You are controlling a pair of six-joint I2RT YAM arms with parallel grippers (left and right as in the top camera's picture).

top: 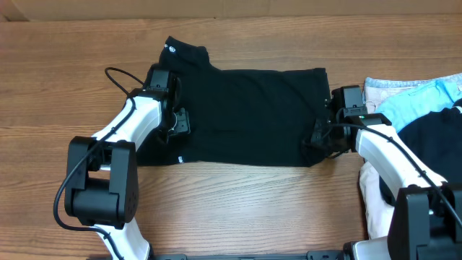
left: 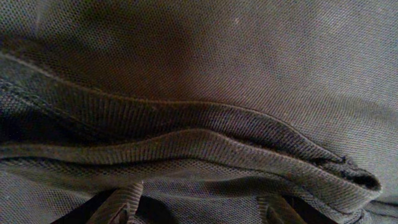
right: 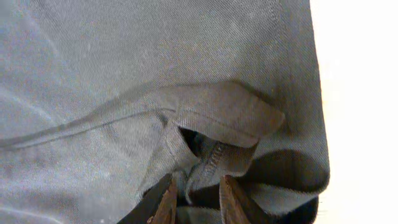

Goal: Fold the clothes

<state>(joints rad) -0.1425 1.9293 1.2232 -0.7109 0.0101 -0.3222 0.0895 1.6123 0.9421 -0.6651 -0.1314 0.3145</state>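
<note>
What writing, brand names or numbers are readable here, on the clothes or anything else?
Nothing here can be read.
White neck label on the black T-shirt: too small to read.
White hem tag on the same shirt: too small to read.
The close-up views show no readable text.

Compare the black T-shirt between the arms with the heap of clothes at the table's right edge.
The black T-shirt lies spread flat, roughly rectangular; the heap is bunched and rumpled. The T-shirt is one colour; the heap mixes light blue, white and black cloth. The left gripper and right gripper sit at the T-shirt's side edges; neither touches the heap. Both rest on the wooden table.
</note>
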